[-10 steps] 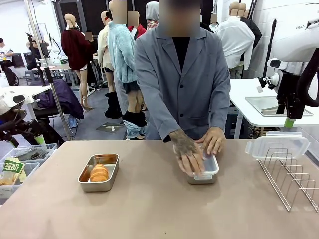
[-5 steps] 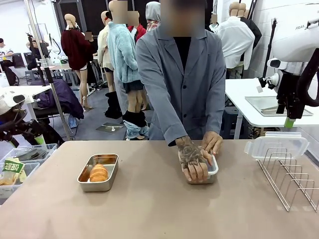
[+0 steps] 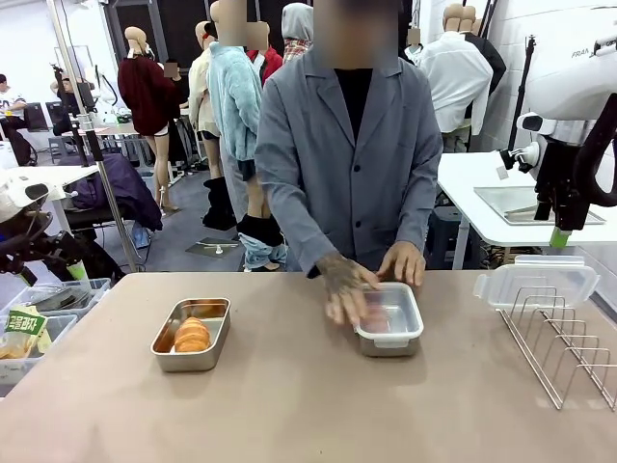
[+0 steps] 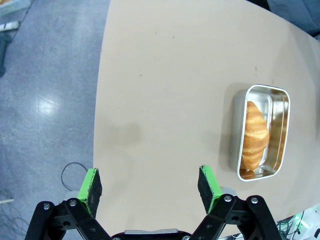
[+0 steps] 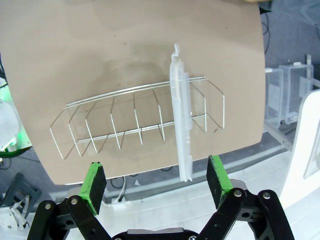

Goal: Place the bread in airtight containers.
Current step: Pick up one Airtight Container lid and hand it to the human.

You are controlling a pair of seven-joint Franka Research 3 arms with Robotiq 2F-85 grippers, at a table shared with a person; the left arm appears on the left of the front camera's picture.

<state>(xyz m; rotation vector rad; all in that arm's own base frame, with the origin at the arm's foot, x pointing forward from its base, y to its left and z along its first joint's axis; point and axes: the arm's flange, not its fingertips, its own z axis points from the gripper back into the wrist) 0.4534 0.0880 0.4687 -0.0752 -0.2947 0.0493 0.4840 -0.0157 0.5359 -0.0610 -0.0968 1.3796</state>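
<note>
Bread: one golden-brown roll (image 3: 192,334) is lying inside the open steel tin (image 3: 190,335) on the robot's left half of the table (image 3: 308,405); a pinkish shape is showing through the lid of the other tin, too blurred to name.
Lidded tin: the second container (image 3: 390,319) is sitting near the table's middle, on the far side, with a clear lid on it and the person's hands (image 3: 345,289) resting at its near-left edge and back corner.
Spare lid: a clear clip-on lid (image 3: 536,282) is standing in the wire rack (image 3: 564,342) at the robot's right.
Left gripper: the left gripper (image 4: 150,187) is hanging with its jaws spread wide and nothing between them, over the table's edge.
Right gripper: the right gripper (image 5: 156,182) is also standing wide open and empty, looking down on the rack, with the lid (image 5: 181,130) just ahead of its fingers.
Key relation: in the right wrist view the lid's long axis is running straight away from the fingers, edge-on, so it appears the right arm is the nearer one for fetching it; the open tin (image 4: 260,132) is lying off to the side of the left fingers, apart from them, its long axis and the roll's (image 4: 254,135) running parallel.
Likely next step: covering the open tin probably remains.
</note>
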